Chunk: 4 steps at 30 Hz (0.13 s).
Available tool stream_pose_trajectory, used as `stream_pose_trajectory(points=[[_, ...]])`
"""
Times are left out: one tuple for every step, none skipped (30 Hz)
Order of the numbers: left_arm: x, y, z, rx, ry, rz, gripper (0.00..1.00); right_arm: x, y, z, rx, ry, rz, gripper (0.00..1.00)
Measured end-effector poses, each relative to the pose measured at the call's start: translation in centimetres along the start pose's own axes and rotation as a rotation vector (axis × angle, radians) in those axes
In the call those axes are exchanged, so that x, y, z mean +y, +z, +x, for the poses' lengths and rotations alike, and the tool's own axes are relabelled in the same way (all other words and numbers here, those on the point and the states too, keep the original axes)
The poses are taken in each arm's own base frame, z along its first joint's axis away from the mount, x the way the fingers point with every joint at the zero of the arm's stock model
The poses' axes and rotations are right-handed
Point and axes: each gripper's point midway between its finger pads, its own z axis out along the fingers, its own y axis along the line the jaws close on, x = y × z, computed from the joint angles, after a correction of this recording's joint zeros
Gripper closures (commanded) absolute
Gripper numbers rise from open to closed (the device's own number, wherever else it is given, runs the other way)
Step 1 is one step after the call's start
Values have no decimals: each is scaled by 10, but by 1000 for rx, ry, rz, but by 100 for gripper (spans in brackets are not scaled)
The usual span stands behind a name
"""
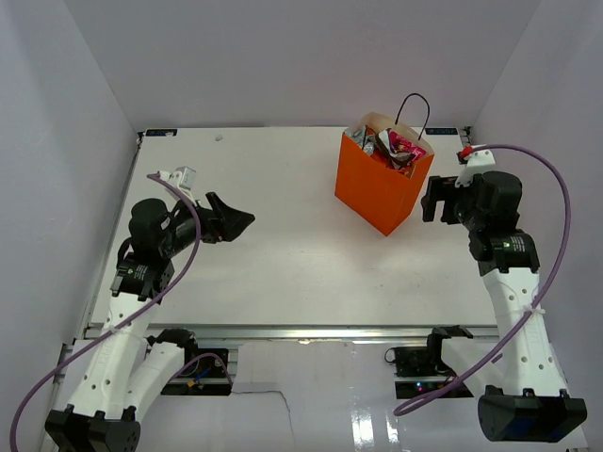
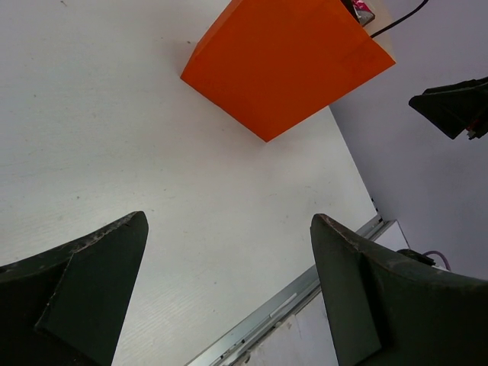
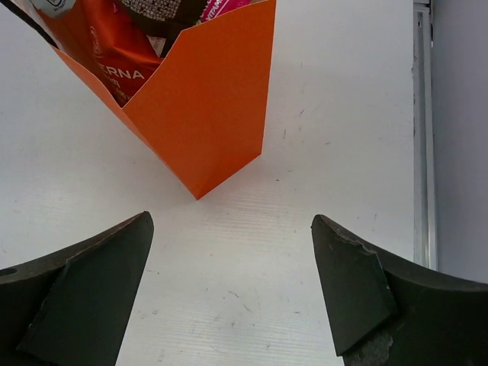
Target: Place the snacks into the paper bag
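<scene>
The right pincer (image 1: 431,200), beside the upright orange paper bag (image 1: 372,188) at upper right, and the left pincer (image 1: 237,222) gape empty, the foil snack packets (image 1: 400,146) seemingly all bagged.

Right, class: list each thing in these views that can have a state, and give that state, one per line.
paper bag: upright, top open.
chip bag: standing inside the paper bag.
pink packet: in the paper bag, near the top.
left gripper: open, empty.
right gripper: open, empty, facing the paper bag.
</scene>
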Motion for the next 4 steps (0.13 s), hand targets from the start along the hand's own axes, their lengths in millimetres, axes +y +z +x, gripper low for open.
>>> stream_pose_trajectory(points=[[0,0,0,1,0,-1,2,-1,-1,-1,-3,1,8,10],[0,0,1,2,-1,-2,2,-2,-2,-1,-5,1,14,10],[0,0,1,3,-2,-2,2,-3,-2,-1,-6,1,19,10],[0,0,1,3,-2,-3,2,-4,-2,-1,-6,0,26,10]])
